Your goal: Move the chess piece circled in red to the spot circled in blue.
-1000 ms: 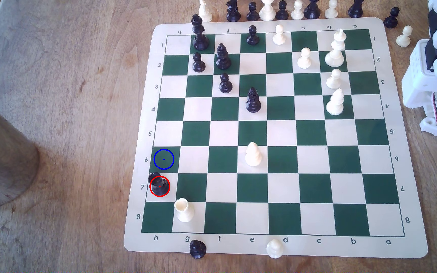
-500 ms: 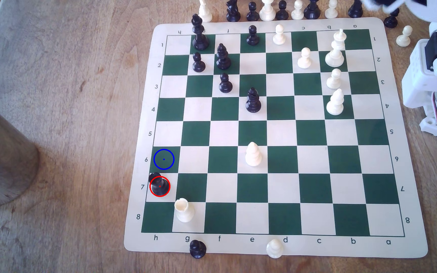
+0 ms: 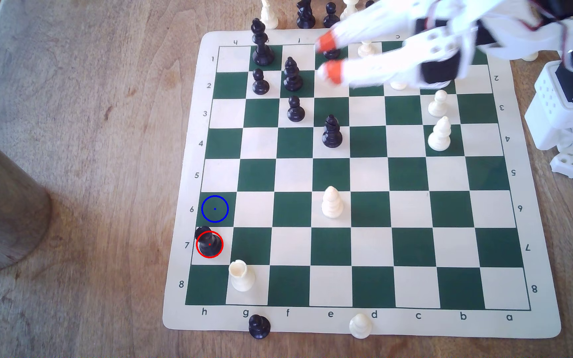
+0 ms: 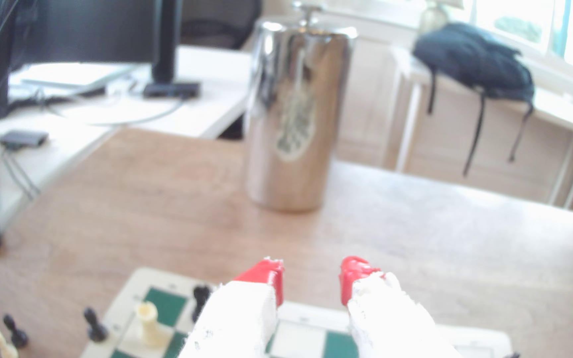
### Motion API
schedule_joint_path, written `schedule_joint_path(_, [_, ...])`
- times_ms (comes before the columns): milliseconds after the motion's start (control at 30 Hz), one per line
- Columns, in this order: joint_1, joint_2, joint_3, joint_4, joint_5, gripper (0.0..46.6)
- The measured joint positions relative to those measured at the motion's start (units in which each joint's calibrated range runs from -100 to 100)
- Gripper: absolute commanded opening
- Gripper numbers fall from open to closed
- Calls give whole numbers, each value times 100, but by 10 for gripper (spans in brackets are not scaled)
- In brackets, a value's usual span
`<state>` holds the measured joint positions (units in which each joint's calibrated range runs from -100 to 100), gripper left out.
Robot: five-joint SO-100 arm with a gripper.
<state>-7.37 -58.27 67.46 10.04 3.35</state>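
At the exterior view's lower left corner of the chessboard (image 3: 533, 320), the black rook (image 3: 208, 242) stands upright on the cream h7 square, ringed in red, at the board's left edge. Just above it in that view, on the adjoining dark green h6 square, lies the blue-ringed spot (image 3: 215, 208), bare of any piece. A cream rook (image 3: 242, 276) stands on g8, diagonally beside the black rook and apart from it.

The tool (image 3: 328, 58) hangs over the board's far rows, around the e1 and e2 squares, well apart from the black rook. It is blurred in the exterior view. Its two orange-red fingertips (image 3: 325, 42) are spread, with a clear gap between them and nothing held; a black pawn (image 3: 332, 53) shows partly in that gap. The white arm (image 3: 416, 51) reaches in from the exterior view's upper right, crossing over several cream pieces.

In the wrist view the tool (image 4: 312, 280) shows the same spread red tips, with bare bench (image 4: 175, 206) between them. A shiny metal cylinder (image 4: 295, 113) stands on the bench past the board's edge. The black rook (image 4: 201, 300) appears near the board's corner there, beside the cream rook (image 4: 148, 322), partly hidden by one white finger.
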Motion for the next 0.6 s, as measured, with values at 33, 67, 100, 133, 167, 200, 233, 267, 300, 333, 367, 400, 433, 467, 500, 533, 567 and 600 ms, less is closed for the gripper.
schedule_joint_path(33, [-37,235,-181,48,0,92])
schedule_joint_path(67, [-81,536,-389,64,0,87])
schedule_joint_path(100, [-155,1106,-741,64,0,86])
schedule_joint_path(133, [-184,1357,-859,64,0,86])
schedule_joint_path(167, [-206,1550,-976,64,-39,87])
schedule_joint_path(200, [-229,1793,-1139,64,-107,98])
schedule_joint_path(233, [-273,2287,-1482,88,-225,117])
schedule_joint_path(267, [-295,2505,-1609,96,-274,128])
schedule_joint_path(300, [-310,2698,-1735,120,-337,136])
schedule_joint_path(333, [-324,2891,-1889,143,-400,148])
schedule_joint_path(367, [-347,3100,-2052,143,-459,176])
schedule_joint_path(400, [-391,3427,-2259,159,-542,181])
schedule_joint_path(433, [-413,3544,-2332,167,-581,183])
schedule_joint_path(467, [-420,3661,-2422,167,-625,182])
schedule_joint_path(500, [-428,3837,-2540,175,-664,180])
schedule_joint_path(533, [-457,4164,-2765,175,-703,180])
schedule_joint_path(567, [-465,4282,-2820,175,-713,180])
schedule_joint_path(600, [-487,4416,-2910,175,-723,180])
